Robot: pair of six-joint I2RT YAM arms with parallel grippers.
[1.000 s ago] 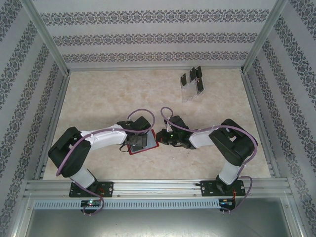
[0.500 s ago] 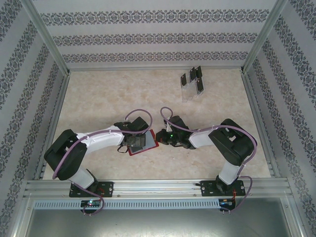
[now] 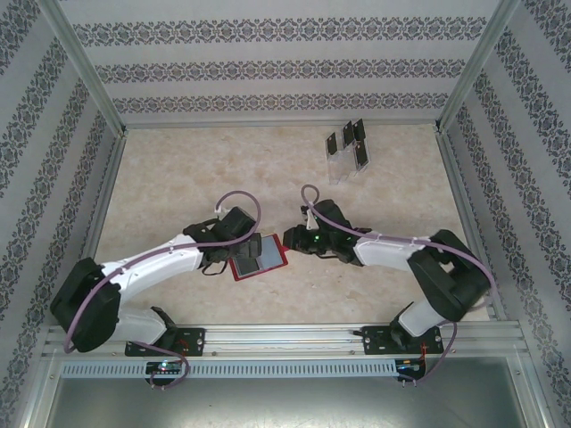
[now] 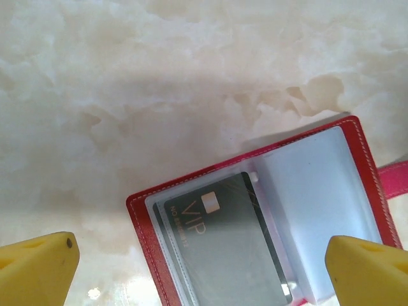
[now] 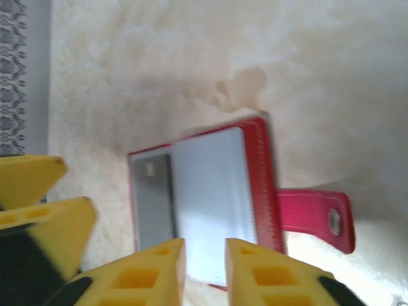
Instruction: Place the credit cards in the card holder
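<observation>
The red card holder (image 3: 258, 256) lies open near the middle of the desk (image 3: 178, 178), one dark card (image 4: 226, 248) already sleeved. The left claw (image 4: 204, 268) straddles it, spread wide and empty; the right claw (image 5: 204, 268), nearly closed, holds nothing I can see. More cards (image 3: 348, 143) wait at the far right. Best to pin the holder flat before sliding another in.

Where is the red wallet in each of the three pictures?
Top external: the red wallet lies open at table centre, between the two grippers.
Left wrist: lower right, a dark card in its pocket.
Right wrist: centre, above the yellow fingers.
Shared landmark: the pink strap, at the left wrist's right edge.
</observation>
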